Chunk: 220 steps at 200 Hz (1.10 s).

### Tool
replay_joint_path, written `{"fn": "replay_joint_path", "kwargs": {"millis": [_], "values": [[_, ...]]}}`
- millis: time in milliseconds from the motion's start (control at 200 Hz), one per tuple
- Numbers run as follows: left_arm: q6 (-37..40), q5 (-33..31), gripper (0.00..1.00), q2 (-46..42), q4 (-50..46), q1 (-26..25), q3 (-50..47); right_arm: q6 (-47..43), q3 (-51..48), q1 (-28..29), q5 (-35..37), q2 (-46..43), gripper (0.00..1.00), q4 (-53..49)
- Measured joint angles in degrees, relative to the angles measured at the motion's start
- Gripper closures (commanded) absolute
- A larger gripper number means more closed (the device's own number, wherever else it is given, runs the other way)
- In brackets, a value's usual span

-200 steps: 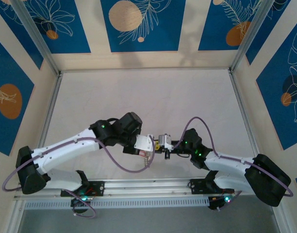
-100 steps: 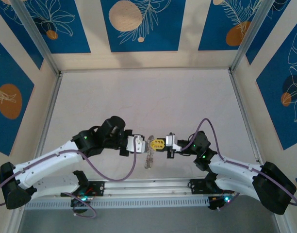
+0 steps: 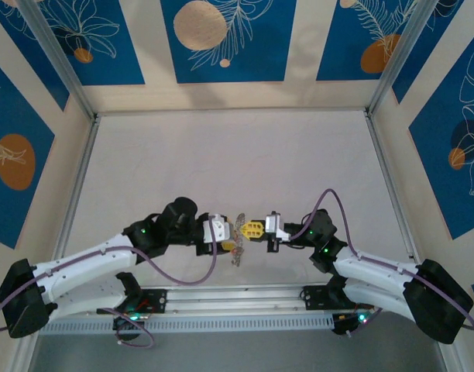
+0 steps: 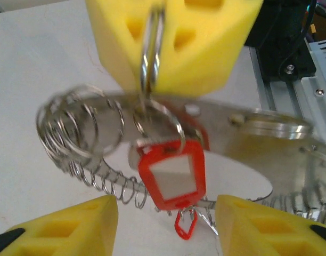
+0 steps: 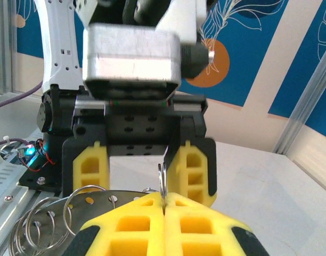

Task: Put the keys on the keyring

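Pale tabletop (image 3: 221,155) below: right gripper (image 5: 163,201) pinches a split ring (image 4: 151,48) carrying a red tag (image 4: 172,178); left gripper (image 4: 165,226) half-open, empty.

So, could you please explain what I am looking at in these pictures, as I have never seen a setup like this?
This is a robot: a left arm and a right arm bolted to a table. One camera looks down from above; the other two ride on the wrists, each seeing its own yellow fingers. The right fingers are pinched shut on a thin metal loop. Below it hang a red key tag and a wide, coil-edged keyring. The left fingers stand open on either side, holding nothing.
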Motion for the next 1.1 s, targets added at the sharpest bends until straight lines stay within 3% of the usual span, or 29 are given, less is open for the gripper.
{"fn": "replay_joint_path", "kwargs": {"millis": [310,410,600,885,1100], "values": [[-5.2,1.6,0.47,0.1,9.2,0.0,-1.9,0.0,0.0,-0.1,-1.6,-0.1,1.00,-0.4],[-5.2,2.4,0.56,1.1,10.1,0.0,-1.9,0.2,0.0,-0.1,-2.4,0.0,1.00,-0.5],[-4.4,4.3,0.81,3.0,10.6,0.0,-1.9,0.5,0.0,-0.1,-3.1,0.0,1.00,-0.5],[-2.6,5.4,0.89,2.3,7.9,0.1,-1.2,0.5,0.7,-0.5,-3.9,0.3,1.00,-1.3],[1.0,4.4,1.00,0.6,0.6,0.1,1.7,0.4,0.8,-0.8,-3.9,0.7,1.00,-1.8]]}}
